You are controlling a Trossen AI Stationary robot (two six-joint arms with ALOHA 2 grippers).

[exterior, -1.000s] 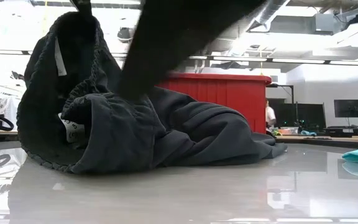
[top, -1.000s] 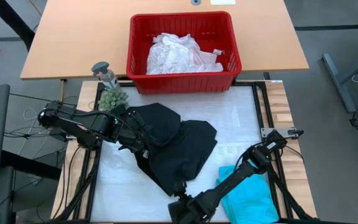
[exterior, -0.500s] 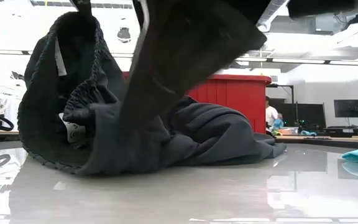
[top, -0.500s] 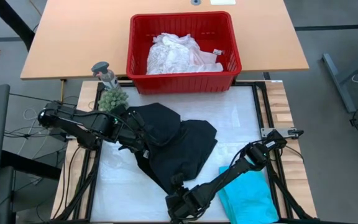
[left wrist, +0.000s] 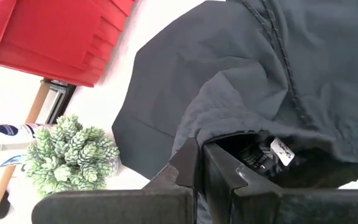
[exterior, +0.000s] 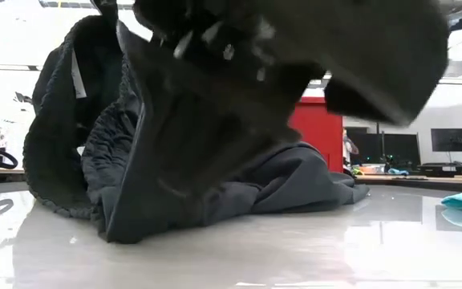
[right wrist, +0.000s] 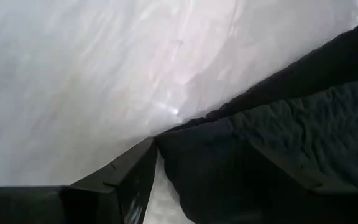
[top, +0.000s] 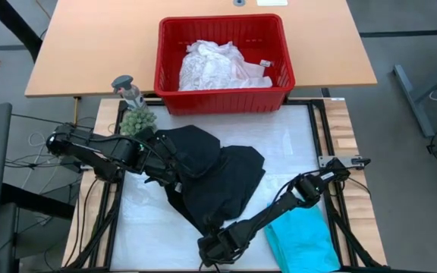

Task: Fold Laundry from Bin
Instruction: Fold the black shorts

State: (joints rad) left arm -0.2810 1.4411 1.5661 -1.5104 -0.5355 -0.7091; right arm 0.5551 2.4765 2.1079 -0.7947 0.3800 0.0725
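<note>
A black garment lies bunched on the white table cover, and its left part is raised. My left gripper is shut on it at that side. My right gripper stands open at the table's near edge. The garment's near corner lies between its fingers. In the low view the right gripper fills the foreground. The red bin stands at the far edge with a white lacy top inside. A teal garment lies folded at the near right. My left gripper pinches a bunched fold of the black garment between its shut fingers, beside the waistband with its label. It comes slanting down from the table's left. That part hangs raised; the rest rests on the table. My right gripper: I cannot tell whether its fingers touch the corner.
A small green plant and a grey object stand at the far left, close to the left arm. The wooden table behind carries the bin. Bare white cover lies between the black garment and the right edge.
My right gripper has gone toward the table's left edge and down, along the near edge, to the black garment's near corner. It has stayed open. In the low view it now fills much more of the picture.
</note>
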